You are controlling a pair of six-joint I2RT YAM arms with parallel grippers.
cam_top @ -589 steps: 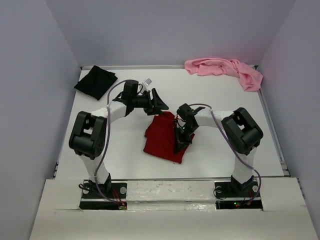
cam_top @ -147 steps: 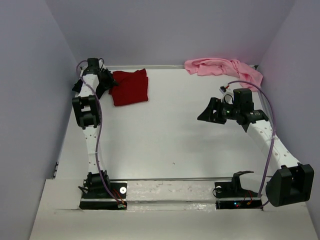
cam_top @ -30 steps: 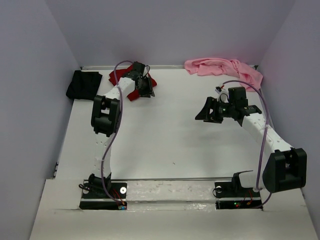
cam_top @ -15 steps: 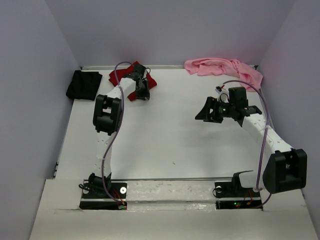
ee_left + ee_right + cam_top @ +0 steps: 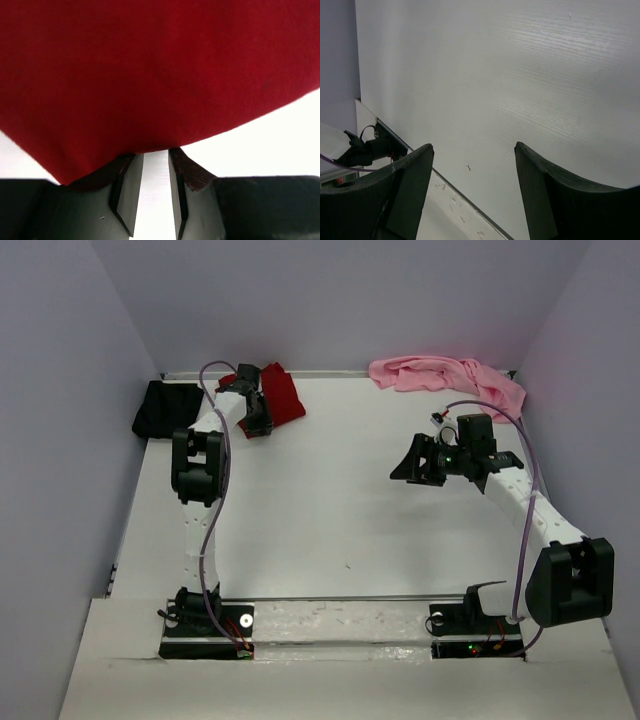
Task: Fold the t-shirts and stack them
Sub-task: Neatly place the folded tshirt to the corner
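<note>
The dark red t-shirt (image 5: 280, 395) is bunched at the back left of the table. My left gripper (image 5: 257, 416) is at its near edge. In the left wrist view the red cloth (image 5: 150, 75) fills the upper frame and drapes over both fingertips, and my left gripper (image 5: 156, 154) is part open at its edge with a narrow gap right up to the tips. The black t-shirt (image 5: 163, 408) lies folded by the left wall. Crumpled at the back right is the pink t-shirt (image 5: 450, 378). My right gripper (image 5: 406, 468) (image 5: 472, 147) hovers open and holds nothing.
White tabletop (image 5: 330, 500) lies between the arms, walled on three sides. A raised strip (image 5: 340, 600) runs along the near edge by both arm bases. The right wrist view shows bare table (image 5: 520, 75) and that near strip (image 5: 445, 200).
My left gripper has moved left along the back edge, taking the dark red t-shirt with it; the cloth now trails to its right. The right arm has moved up and to the right.
</note>
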